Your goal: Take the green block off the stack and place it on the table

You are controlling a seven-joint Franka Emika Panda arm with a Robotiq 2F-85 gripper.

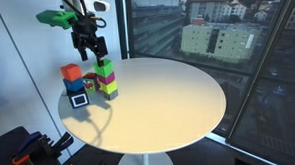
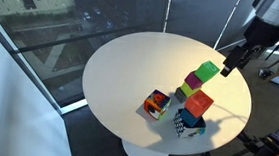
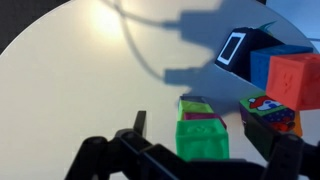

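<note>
Green block (image 1: 106,66) (image 2: 208,71) is on top of the stack (image 1: 109,84), with magenta and lime-green cubes under it. The stack stands on the round white desk (image 1: 168,92) nearer its middle than its rim. The hand (image 1: 90,47) (image 2: 231,63) hangs just above the stack top and looks slightly off to one side in both exterior views. Fingers are spread wide and hold nothing. In the wrist view we see the green block (image 3: 202,138) from above between the two dark fingers (image 3: 139,124), with a magenta edge of the stack showing just behind it. From these angles we read a small gap between fingertips and block, but we can't tell for sure. Just beside the stack is an orange-red cube (image 1: 71,72) (image 2: 199,103) sitting on a blue cube, with a black-and-white cube (image 1: 79,95) (image 2: 185,122) under it. On another side of the stack, near it, a multicoloured cube (image 2: 157,105) (image 3: 268,108) sits directly on the desk. The hand's shadow falls on the desk beyond the stack in the wrist view.
</note>
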